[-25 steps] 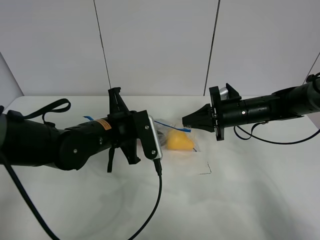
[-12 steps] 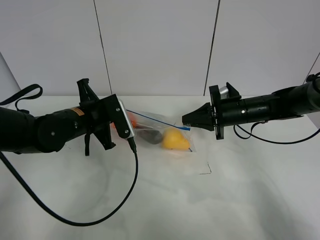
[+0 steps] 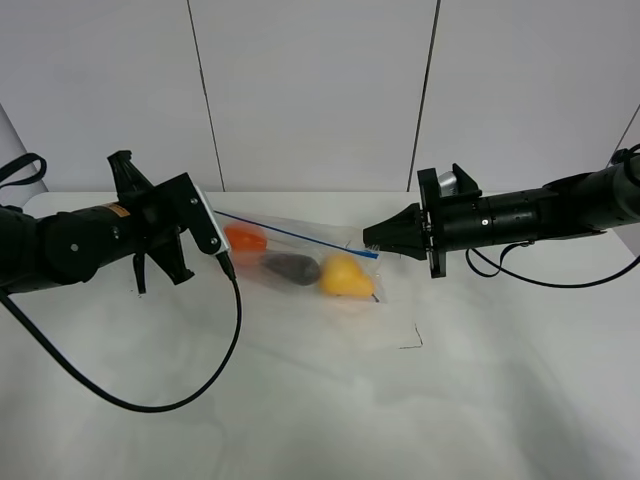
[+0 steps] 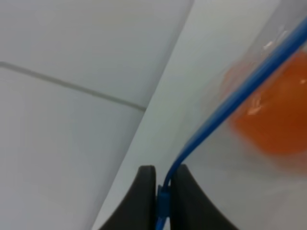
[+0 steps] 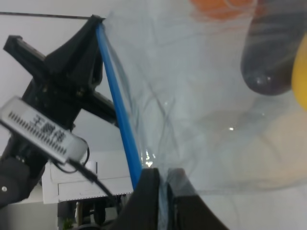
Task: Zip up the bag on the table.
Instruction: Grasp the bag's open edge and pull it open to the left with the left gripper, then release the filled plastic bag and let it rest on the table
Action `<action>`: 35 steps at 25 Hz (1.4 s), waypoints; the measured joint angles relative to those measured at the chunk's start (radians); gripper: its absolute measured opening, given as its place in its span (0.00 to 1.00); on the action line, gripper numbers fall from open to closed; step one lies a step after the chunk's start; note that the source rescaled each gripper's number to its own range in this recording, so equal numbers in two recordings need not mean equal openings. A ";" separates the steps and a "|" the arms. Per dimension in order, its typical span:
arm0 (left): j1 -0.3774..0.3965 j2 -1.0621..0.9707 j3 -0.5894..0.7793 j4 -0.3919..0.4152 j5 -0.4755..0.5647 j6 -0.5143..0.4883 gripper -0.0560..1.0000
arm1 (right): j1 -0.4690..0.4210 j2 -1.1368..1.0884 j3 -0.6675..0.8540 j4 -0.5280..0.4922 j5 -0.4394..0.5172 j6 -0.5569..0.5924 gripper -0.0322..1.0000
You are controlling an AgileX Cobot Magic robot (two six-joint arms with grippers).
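The clear bag (image 3: 300,262) lies on the white table (image 3: 320,410), holding an orange (image 3: 245,240), a dark purple item (image 3: 292,267) and a yellow fruit (image 3: 345,277). Its blue seal strip (image 3: 295,235) runs taut between both grippers. My left gripper (image 3: 210,212) is shut on the strip's left end; in the left wrist view it (image 4: 162,191) pinches the strip (image 4: 225,108) beside the orange (image 4: 273,115). My right gripper (image 3: 368,241) is shut on the clear film beside the strip's right end; in the right wrist view it (image 5: 160,191) pinches the film (image 5: 120,110).
A black cable (image 3: 232,340) hangs from the left arm and loops over the table. A thin black corner mark (image 3: 412,340) lies in front of the bag. The left arm (image 5: 62,91) shows in the right wrist view. White wall panels stand behind the table.
My left gripper has slid left along the blue strip, from beside the yellow fruit to the bag's left end, uncovering the bag. The right gripper has held still.
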 joint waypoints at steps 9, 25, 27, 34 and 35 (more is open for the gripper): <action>0.047 0.000 0.000 -0.007 -0.003 0.001 0.05 | 0.000 0.000 0.000 -0.010 0.000 0.000 0.03; 0.065 0.000 0.001 -0.043 -0.039 -0.029 0.71 | -0.005 0.000 0.000 -0.043 0.002 0.000 0.03; 0.065 0.000 0.001 -0.060 -0.039 -0.029 0.77 | -0.005 0.000 0.000 -0.045 0.002 0.000 0.03; 0.146 0.000 0.001 -0.107 -0.039 -0.048 0.81 | -0.005 0.000 0.000 -0.048 0.002 0.000 0.03; 0.167 0.000 0.001 -0.109 -0.040 -0.065 0.81 | -0.005 0.000 0.000 -0.048 0.002 0.000 0.03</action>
